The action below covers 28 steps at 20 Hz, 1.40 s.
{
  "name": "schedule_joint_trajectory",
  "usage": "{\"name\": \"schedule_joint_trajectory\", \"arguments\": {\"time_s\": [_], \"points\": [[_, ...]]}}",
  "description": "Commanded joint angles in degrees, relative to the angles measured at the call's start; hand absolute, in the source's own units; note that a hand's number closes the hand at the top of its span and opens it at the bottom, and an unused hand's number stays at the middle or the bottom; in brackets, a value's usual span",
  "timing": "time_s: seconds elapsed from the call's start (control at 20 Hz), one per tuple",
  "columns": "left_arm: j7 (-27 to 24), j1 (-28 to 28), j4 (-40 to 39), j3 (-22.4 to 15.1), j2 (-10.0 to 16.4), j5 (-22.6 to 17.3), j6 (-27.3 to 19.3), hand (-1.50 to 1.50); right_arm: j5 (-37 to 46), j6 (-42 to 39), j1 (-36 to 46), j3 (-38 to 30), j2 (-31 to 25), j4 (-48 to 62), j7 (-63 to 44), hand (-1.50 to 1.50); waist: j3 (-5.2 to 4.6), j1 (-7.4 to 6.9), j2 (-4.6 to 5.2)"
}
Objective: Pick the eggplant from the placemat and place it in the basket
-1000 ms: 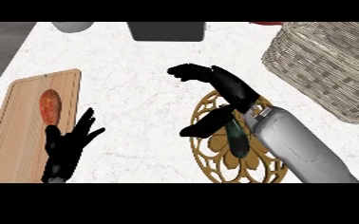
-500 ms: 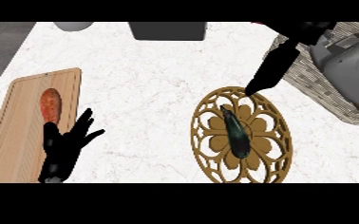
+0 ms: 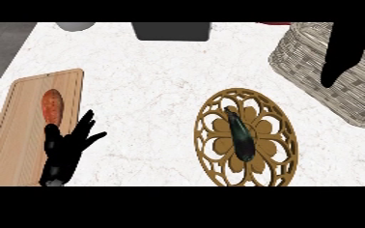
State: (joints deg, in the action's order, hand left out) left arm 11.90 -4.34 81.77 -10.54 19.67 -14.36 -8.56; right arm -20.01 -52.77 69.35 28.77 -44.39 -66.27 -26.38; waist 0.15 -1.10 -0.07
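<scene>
A light wooden rectangular cutting board lies at the 9 o'clock edge of the white marble surface, carrying 1 orange-red oblong vegetable. At that vegetable's 5 o'clock the black left hand rests, its fingers straight, spread and holding nothing. The round golden openwork placemat sits at 4 o'clock on the surface. The dark slender eggplant lies on its middle, running from 11 to 5 o'clock, untouched. At the placemat's 1 o'clock stands the pale woven wicker basket. The black right hand hangs over it, well apart from the eggplant; whether it is released or clenched cannot be told.
</scene>
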Motion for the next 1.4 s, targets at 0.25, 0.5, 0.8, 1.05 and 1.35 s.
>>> {"name": "schedule_joint_trajectory", "arguments": {"time_s": [0.25,0.5,0.8,1.05,1.35], "points": [[2.08,-0.25,-3.87,1.28,1.07,1.38,0.78,0.00,6.90,-8.58,-1.17,-1.19,0.91,3.76,4.86,-1.50,-0.16,0.49,0.29],[3.44,-0.14,-2.89,3.69,1.82,-0.53,2.31,0.00,8.80,-3.13,-5.71,-1.79,6.31,0.56,3.75,-1.50,-0.17,0.88,0.10],[3.39,-2.24,-0.67,2.01,0.28,1.56,1.93,0.00,13.96,-1.66,-12.51,-4.41,7.82,-2.08,6.59,-1.50,-0.14,0.81,0.13],[-0.61,-5.76,-1.69,2.42,-0.53,1.83,3.03,0.00,19.27,4.37,-18.35,-2.56,13.43,-6.26,5.47,-1.50,-0.15,0.53,0.09],[0.88,-2.08,-3.71,3.31,-1.55,2.51,3.20,0.00,28.52,3.71,-22.73,-1.11,13.80,-5.05,11.58,-1.50,-0.13,0.55,0.26]]}}
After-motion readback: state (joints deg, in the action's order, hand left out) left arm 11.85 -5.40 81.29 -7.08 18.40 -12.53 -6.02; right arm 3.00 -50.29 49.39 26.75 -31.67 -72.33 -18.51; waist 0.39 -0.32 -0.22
